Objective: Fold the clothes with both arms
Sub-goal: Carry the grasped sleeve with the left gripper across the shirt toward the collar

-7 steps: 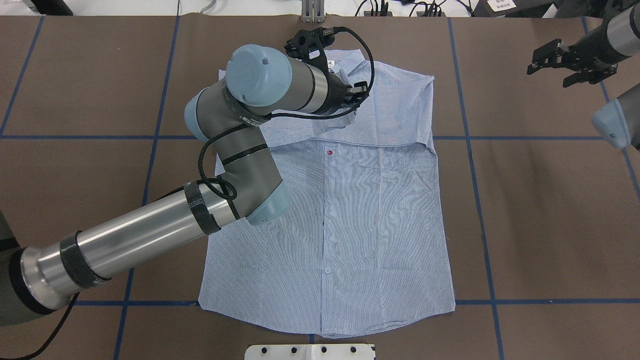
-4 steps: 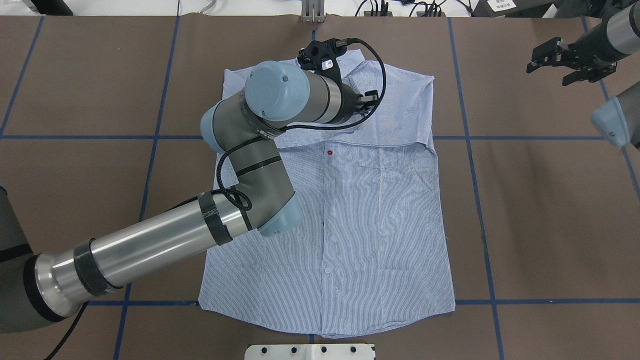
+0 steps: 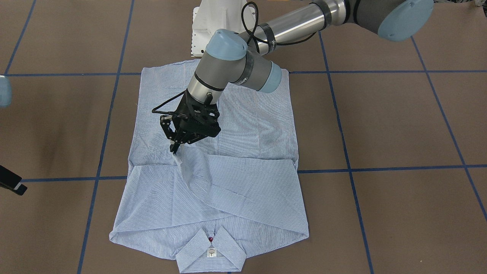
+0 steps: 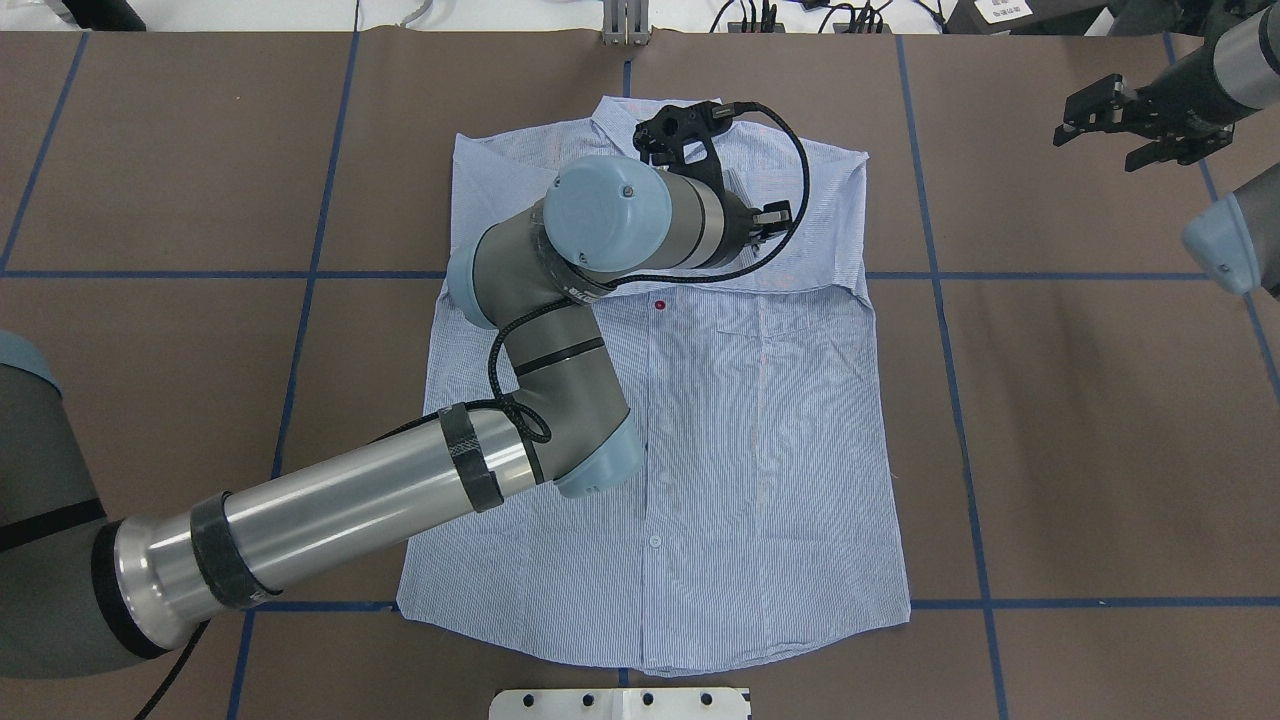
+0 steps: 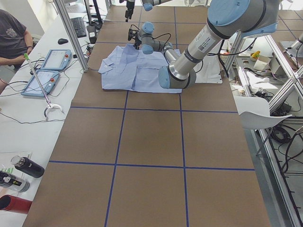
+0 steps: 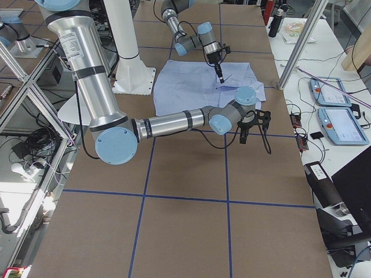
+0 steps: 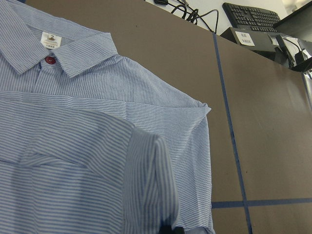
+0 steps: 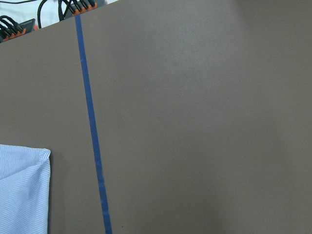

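2 black grippers show from overhead, 1 over a light blue and white striped shirt [image 4: 760, 430] and 1 off to its right. The shirt lies flat at the centre of the brown table [image 4: 150, 150], collar at the top of that frame and hem at the bottom, inside a grid of blue tape lines [image 4: 334, 150]. From the lower left corner the left arm [image 4: 340, 510] reaches up and across the left half of the shirt, its wrist over the folded upper part just below the collar. In the front-facing view the left gripper [image 3: 176, 147] points down at left of centre, its fingers drawn together on the end of a sleeve [image 3: 186, 167]. That end rises from the flat cloth in a narrow peak up to the fingertips, while the rest of the sleeve lies in a band across the chest toward the right of that frame. The left wrist camera has the collar [image 7: 83, 53] at its upper left, with a small white label [image 7: 50, 39] and a dark red button [image 7: 49, 59] just under it. At the upper right of the overhead frame the right gripper [image 4: 1095, 148] hangs above bare table, well apart from the shirt, fingers spread wide with nothing between them. The right arm [image 4: 1240, 50] enters from that corner.
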Robot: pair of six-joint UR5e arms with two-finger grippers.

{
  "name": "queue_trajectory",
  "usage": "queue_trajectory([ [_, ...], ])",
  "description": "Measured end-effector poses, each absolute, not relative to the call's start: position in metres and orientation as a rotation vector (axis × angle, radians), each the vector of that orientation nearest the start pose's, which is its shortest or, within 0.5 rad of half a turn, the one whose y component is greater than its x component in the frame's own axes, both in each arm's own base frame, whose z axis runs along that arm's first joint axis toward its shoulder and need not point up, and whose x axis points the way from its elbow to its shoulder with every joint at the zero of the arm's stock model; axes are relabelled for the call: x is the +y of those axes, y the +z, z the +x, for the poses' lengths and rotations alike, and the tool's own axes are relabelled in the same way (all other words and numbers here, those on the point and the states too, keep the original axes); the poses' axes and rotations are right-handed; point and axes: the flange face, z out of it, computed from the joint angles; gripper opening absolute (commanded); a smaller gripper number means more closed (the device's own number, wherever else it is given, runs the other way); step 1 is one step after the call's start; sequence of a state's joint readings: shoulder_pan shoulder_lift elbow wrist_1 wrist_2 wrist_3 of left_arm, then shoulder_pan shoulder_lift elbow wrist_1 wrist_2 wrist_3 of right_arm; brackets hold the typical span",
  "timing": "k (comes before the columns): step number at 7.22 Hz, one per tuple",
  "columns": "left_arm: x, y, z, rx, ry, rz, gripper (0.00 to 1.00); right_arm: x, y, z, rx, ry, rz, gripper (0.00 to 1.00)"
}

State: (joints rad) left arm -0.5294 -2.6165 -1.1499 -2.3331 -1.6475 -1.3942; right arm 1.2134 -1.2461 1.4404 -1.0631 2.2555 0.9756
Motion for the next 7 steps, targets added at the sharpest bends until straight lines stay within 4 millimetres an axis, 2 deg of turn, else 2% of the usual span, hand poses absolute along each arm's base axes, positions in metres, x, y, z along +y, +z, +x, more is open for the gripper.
queue_trajectory([
  [1, -0.511, 0.064, 0.634, 1.323, -0.244, 0.423, 0.75, -0.630, 0.484, -0.160, -0.934, 0.333, 0.125, 1.00],
  [3, -0.508, 0.046, 0.648, 1.329, -0.290, 0.412, 0.97, -0.630, 0.485, -0.160, -0.932, 0.335, 0.125, 1.00],
  [5, -0.507, 0.031, 0.654, 1.336, -0.307, 0.407, 0.97, -0.631, 0.485, -0.160, -0.931, 0.339, 0.125, 1.00],
  [6, -0.504, 0.026, 0.647, 1.345, -0.308, 0.407, 0.96, -0.630, 0.484, -0.160, -0.932, 0.345, 0.124, 1.00],
  [7, -0.495, 0.028, 0.630, 1.346, -0.301, 0.399, 0.94, -0.627, 0.482, -0.159, -0.937, 0.364, 0.120, 1.00],
])
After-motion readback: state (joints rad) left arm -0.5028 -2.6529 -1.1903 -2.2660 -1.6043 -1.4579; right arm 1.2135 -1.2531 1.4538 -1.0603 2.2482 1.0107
